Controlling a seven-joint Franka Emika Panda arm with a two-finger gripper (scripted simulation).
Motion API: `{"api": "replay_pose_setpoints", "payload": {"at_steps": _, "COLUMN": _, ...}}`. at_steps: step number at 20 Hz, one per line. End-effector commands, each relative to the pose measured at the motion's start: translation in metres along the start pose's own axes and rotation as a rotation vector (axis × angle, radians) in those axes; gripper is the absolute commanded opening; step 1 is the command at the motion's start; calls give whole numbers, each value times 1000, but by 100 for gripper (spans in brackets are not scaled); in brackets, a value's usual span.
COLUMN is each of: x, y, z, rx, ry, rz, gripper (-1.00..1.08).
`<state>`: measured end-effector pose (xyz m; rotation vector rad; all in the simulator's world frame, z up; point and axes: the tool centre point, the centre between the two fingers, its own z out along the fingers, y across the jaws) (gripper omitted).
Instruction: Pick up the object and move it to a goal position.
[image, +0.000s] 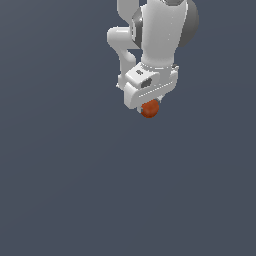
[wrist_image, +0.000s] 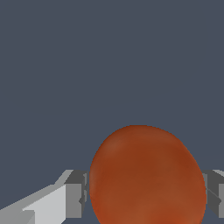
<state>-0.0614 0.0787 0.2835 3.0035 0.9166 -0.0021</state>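
The small orange-red ball (image: 150, 109) sits just under the white gripper (image: 149, 106) in the upper middle of the exterior view. In the wrist view the ball (wrist_image: 146, 177) is large and fills the space between the two grey fingertips (wrist_image: 76, 192), which press against its sides. The gripper is shut on the ball. The fingertips show below the hand in the exterior view. I cannot tell from these views how high the ball is above the grey surface.
A plain dark grey surface (image: 75, 190) fills both views. The white arm (image: 162, 30) comes in from the top edge of the exterior view. No other object shows.
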Motion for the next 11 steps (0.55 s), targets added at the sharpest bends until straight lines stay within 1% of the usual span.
{"api": "replay_pose_setpoints", "payload": {"at_steps": 1, "x": 3, "y": -9, "z": -13, "rx": 0, "ry": 1, "rz": 1, "gripper": -100}}
{"api": "replay_pose_setpoints", "payload": {"at_steps": 6, "x": 6, "y": -18, "z": -26, "rx": 0, "ry": 1, "rz": 1, "gripper": -100}}
{"api": "replay_pose_setpoints", "payload": {"at_steps": 11, "x": 8, "y": -17, "z": -26, "rx": 1, "ry": 2, "rz": 2, "gripper": -100}}
